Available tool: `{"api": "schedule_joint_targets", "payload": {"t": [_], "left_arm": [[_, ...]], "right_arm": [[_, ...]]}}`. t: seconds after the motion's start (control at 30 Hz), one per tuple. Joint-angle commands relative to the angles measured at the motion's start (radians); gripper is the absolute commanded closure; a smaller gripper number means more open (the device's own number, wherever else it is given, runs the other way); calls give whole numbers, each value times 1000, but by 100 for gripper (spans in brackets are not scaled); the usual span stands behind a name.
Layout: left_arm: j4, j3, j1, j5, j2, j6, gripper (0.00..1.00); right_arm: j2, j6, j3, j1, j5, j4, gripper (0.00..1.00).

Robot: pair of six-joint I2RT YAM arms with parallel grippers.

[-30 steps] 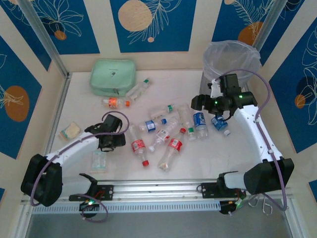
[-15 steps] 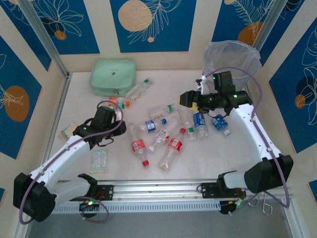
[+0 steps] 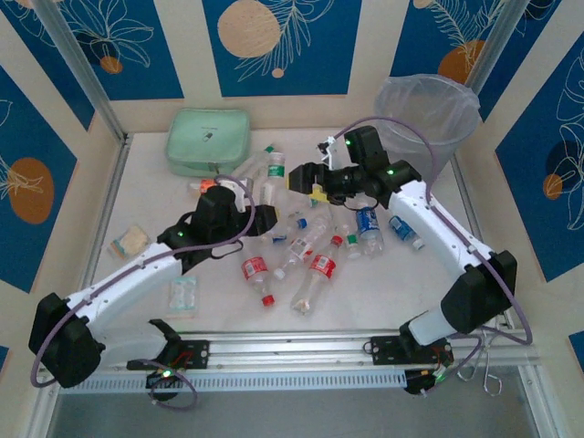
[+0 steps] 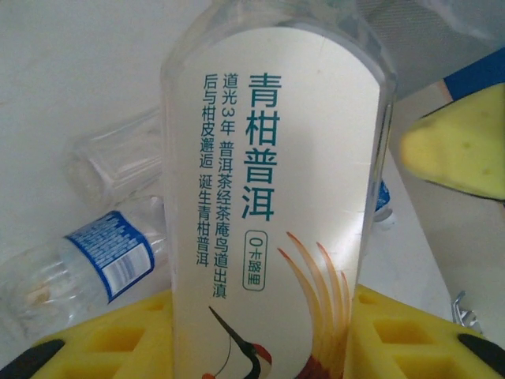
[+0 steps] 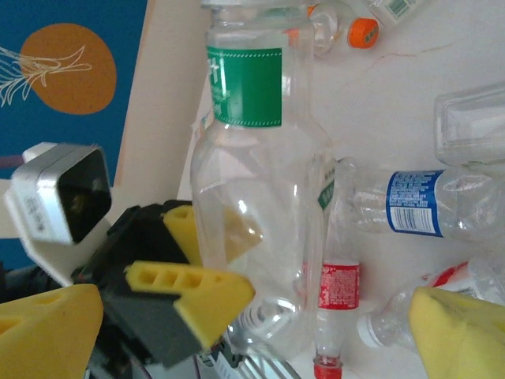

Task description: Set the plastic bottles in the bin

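Note:
My left gripper [image 3: 267, 213] is shut on a clear bottle [image 3: 274, 179] with a white and green label, held upright above the table's middle. In the left wrist view this bottle [image 4: 272, 181] stands between my yellow fingers [image 4: 102, 339]. My right gripper [image 3: 306, 178] is open just right of it. In the right wrist view the bottle [image 5: 252, 205] stands between that gripper's wide-apart fingers [image 5: 461, 332]. Several more bottles lie on the table, among them red-labelled ones [image 3: 254, 269] [image 3: 321, 265] and blue-labelled ones [image 3: 367, 219] [image 3: 402, 228]. The bin [image 3: 438, 119] stands at the back right.
A mint green pouch [image 3: 208, 140] lies at the back left, with an orange-labelled bottle [image 3: 206, 186] in front of it. Small flat packets [image 3: 128, 242] [image 3: 182, 294] lie at the left. Walls enclose the table on three sides.
My left gripper has swung right to the table's middle and now holds a bottle upright. My right gripper has moved left, away from the bin, to beside that bottle.

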Motion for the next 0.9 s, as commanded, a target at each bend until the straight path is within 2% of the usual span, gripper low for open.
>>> {"api": "schedule_joint_targets", "payload": {"t": [0.0,0.13,0.33,0.43,0.53,0.6,0.67,0.77,0.87], "left_arm": [[63,39,-18,20,15,-6,57],[52,64,-33,14,51,2,57],[89,80,-48,27,73,7,57],[91,87,-50,25,70,13,56],[105,90,-53,32,76,14,55],[118,90,-56,37,87,13,54],[115,93,-56,33,92,11,53],[105,89,-57,20,82,14,48],[87,81,-55,9,62,24,34]], "right_arm": [[36,68,18,13,13,49,3],[65,94,20,37,-36,107,6],[111,78,55,55,6,61,12],[124,82,49,46,13,65,21],[141,86,53,43,6,70,25],[156,85,60,43,-6,70,37],[158,81,67,41,-3,60,44],[134,60,69,26,28,35,52],[98,28,79,-15,50,3,57]]}}
